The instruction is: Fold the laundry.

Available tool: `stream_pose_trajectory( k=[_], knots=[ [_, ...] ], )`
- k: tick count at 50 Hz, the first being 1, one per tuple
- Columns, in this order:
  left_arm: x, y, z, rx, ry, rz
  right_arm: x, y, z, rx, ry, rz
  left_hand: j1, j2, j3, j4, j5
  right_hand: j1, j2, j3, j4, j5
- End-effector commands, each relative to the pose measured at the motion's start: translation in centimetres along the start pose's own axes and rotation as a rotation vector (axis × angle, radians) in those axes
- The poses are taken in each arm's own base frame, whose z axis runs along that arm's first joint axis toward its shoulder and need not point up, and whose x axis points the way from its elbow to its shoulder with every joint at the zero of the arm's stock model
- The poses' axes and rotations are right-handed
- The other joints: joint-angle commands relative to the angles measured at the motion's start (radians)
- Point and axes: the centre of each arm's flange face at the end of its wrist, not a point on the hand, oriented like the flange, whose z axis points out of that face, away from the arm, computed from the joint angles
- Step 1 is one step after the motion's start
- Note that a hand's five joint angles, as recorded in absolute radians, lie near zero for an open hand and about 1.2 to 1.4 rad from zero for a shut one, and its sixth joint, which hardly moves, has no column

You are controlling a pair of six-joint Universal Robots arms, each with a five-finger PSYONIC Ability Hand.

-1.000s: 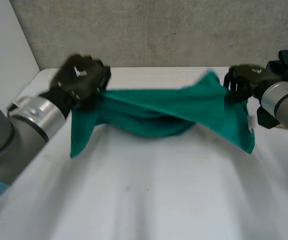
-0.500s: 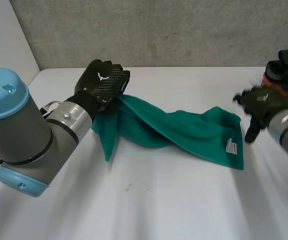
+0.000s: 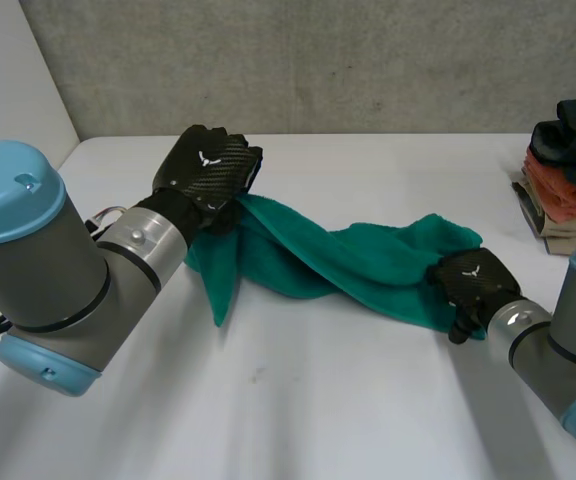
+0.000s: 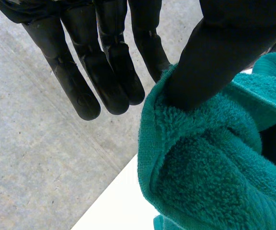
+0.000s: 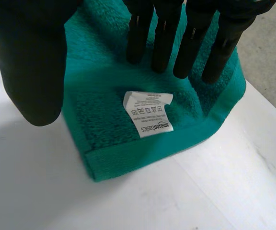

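Observation:
A green towel point(image 3: 348, 260) lies twisted across the white table point(image 3: 298, 410). My left hand point(image 3: 208, 170) holds its left end raised off the table. In the left wrist view the thumb point(image 4: 214, 57) pinches the towel's point(image 4: 210, 163) edge against the straight fingers point(image 4: 104, 72). My right hand point(image 3: 473, 282) is over the towel's right corner, near the table. In the right wrist view its fingers point(image 5: 162, 43) are straight and spread above that corner point(image 5: 128, 120), with the thumb point(image 5: 28, 62) apart from them. A white care label point(image 5: 147, 115) lies face up under the palm.
A stack of folded clothes point(image 3: 568, 170) sits at the table's far right edge. A grey wall point(image 3: 318, 60) stands behind the table. Bare table stretches in front of the towel.
The right hand let go of the stretched towel, which dropped to the table, then came down over its right corner. The left hand kept its grip on the left end.

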Motion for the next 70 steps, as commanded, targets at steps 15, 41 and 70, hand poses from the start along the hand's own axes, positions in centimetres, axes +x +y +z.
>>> stream_pose_trajectory(
  k=[15,41,70],
  knots=[
    [-0.1,0.5,-0.1,-0.016,-0.002,-0.004,0.3,0.9,3.0,0.066,0.044,-0.03,0.265,0.2,0.205,0.195,0.243,0.307,0.313,0.309,0.298,0.295],
    [-0.2,0.6,-0.2,-0.02,-0.003,-0.006,2.6,-0.5,0.9,0.009,0.097,0.074,0.265,0.2,0.205,0.195,0.243,0.284,0.289,0.285,0.275,0.271],
    [-0.2,0.6,-0.1,-0.021,-0.005,-0.006,1.6,1.4,2.4,-0.017,-0.002,0.167,0.265,0.2,0.205,0.195,0.243,0.334,0.339,0.335,0.324,0.321]
  ],
)
